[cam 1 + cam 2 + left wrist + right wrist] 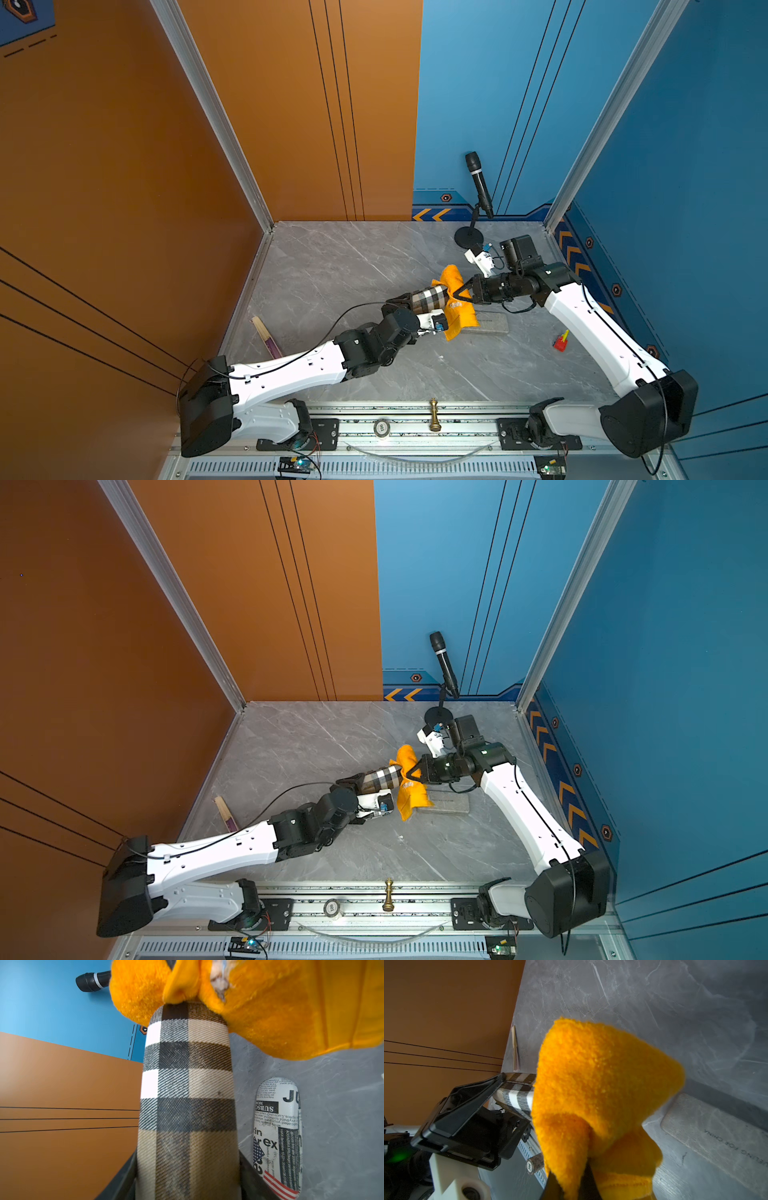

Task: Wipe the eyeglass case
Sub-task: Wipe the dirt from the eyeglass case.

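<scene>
Nearest the lens in both top views, a chess piece [434, 415] stands on the front rail [478, 419] at 6 o'clock, out of the work. Near the middle of the table [332, 270] the left gripper [405, 300] has its fingers clamped on one end of the plaid eyeglass case [430, 298]. The case points toward 3 o'clock and seems lifted off the marble, likely so its free end is open all round. From 3 o'clock the right gripper [461, 293] meets it, fingers pinched together on an orange cloth [457, 309] draped over that free end. A newsprint case [492, 322] lies flat just beside, at 4 o'clock, partly under the hanging cloth. The microphone [480, 183] at 1 o'clock, red toy [561, 341] at 4 and folded fan [266, 336] at 9 keep near the edges, so 11 and 7 o'clock offer open room. The left wrist view shows the plaid case [187, 1095] running out between dark fingers [124, 1178] into the cloth [270, 1012], with the newsprint case [278, 1136] close alongside, a likely snag for the hanging cloth. The right wrist view shows cloth [602, 1095] bunched from the pinching fingertips [552, 1186] and hiding the case's tip [519, 1093].
</scene>
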